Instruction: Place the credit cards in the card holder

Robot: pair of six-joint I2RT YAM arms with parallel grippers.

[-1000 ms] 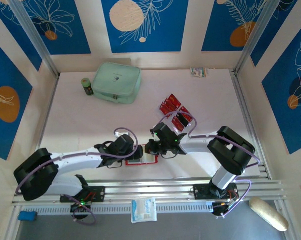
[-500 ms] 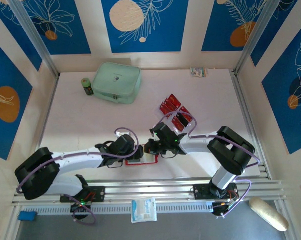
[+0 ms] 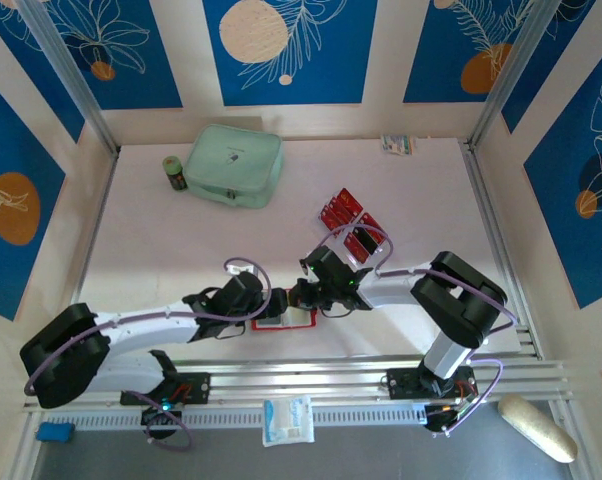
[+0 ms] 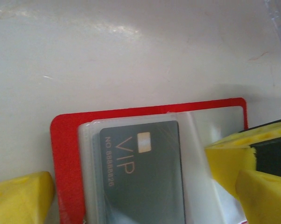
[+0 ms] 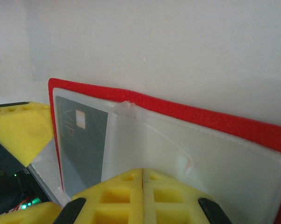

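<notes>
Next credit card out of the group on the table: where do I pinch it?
Likely an end card of the credit cards, by its outer edge, coming down from above: they sit in rows, and an end card has the most room beside it. Which lies on top, if any does, is too small to tell.

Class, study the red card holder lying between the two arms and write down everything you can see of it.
The card holder lies open and flat on the white table. Its cover is red and looks leather-like. Inside are pale, clear plastic sleeves, and one holds a dark grey card printed VIP. The left end effector stands open astride it. The right end effector, shut, sits over a sleeve, though whether it presses on it is unclear.
</notes>
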